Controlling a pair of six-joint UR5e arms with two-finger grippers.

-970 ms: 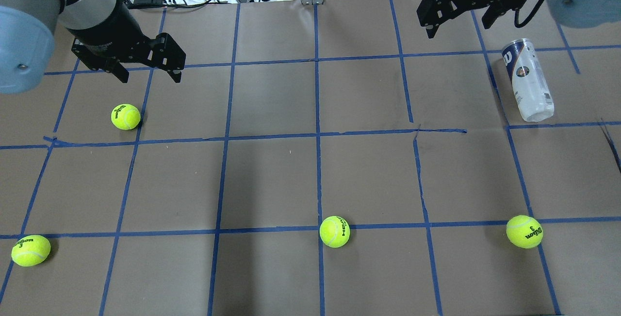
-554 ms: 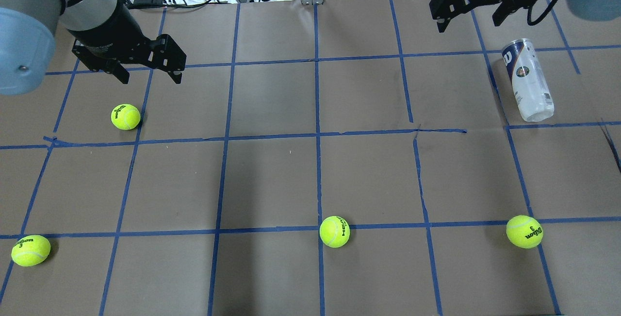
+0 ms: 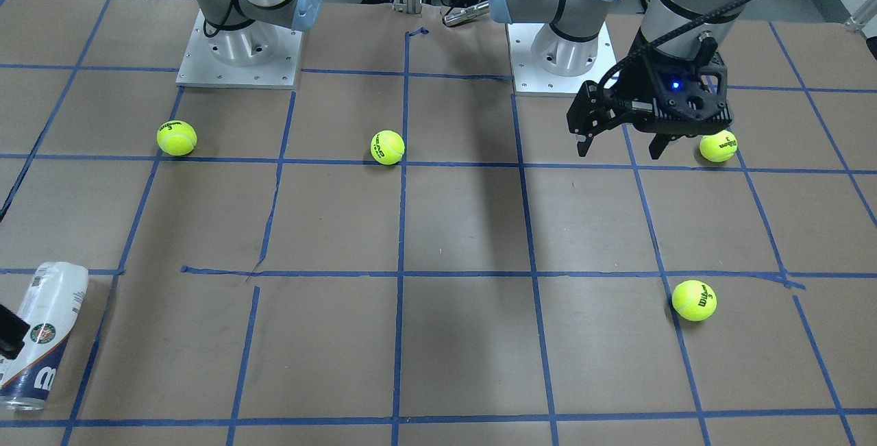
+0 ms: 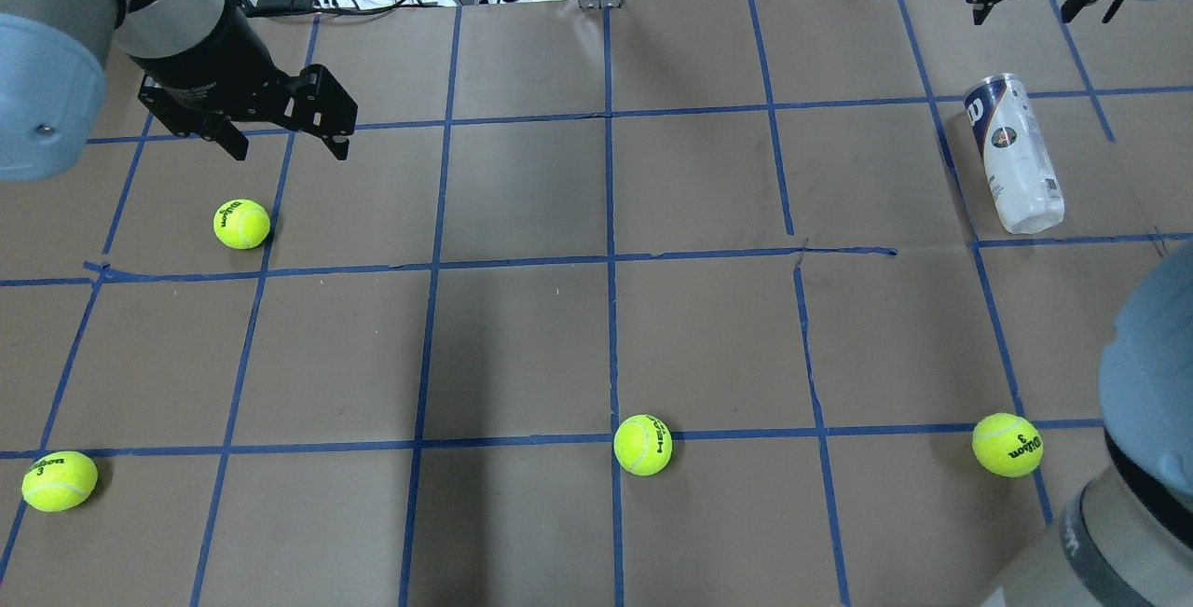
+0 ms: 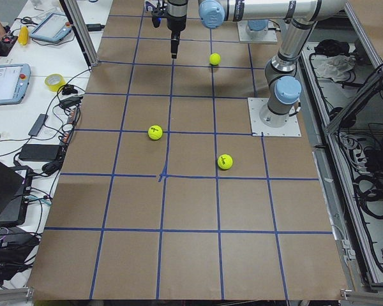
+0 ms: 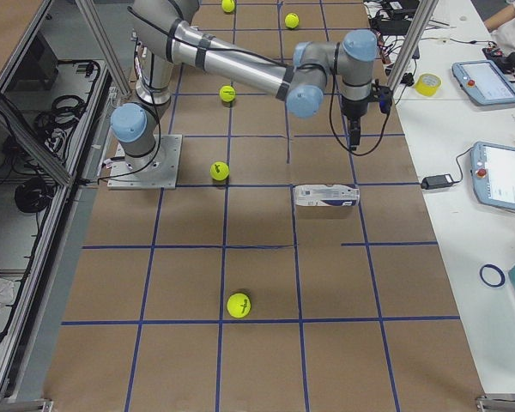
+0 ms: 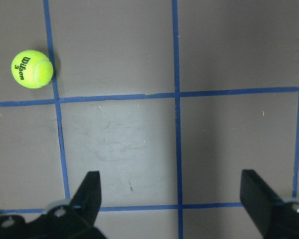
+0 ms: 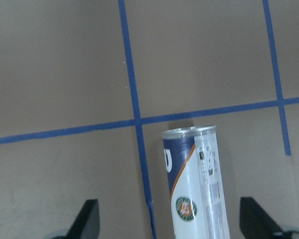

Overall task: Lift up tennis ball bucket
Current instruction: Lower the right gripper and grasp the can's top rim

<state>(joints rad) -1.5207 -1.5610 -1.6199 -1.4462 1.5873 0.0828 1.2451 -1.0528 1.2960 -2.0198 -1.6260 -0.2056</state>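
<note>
Tennis ball bucket (image 4: 1014, 155), a smooth clear plastic cylinder with a white label, navy band and shiny rim, lay on its side on the desk (image 4: 522, 337), which was covered in matte brown paper gridded with blue tape. The right claw (image 4: 1025, 6) hung beyond the rimmed end, jaws wide, touching nothing. The left claw (image 4: 289, 145) gaped wide and empty above a fuzzy yellow-green tennis ball (image 4: 241, 224), far from the bucket.

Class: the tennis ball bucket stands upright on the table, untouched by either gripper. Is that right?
No. The tennis ball bucket lies on its side on the table (overhead exterior view); neither the left gripper nor the right gripper touches it.
</note>
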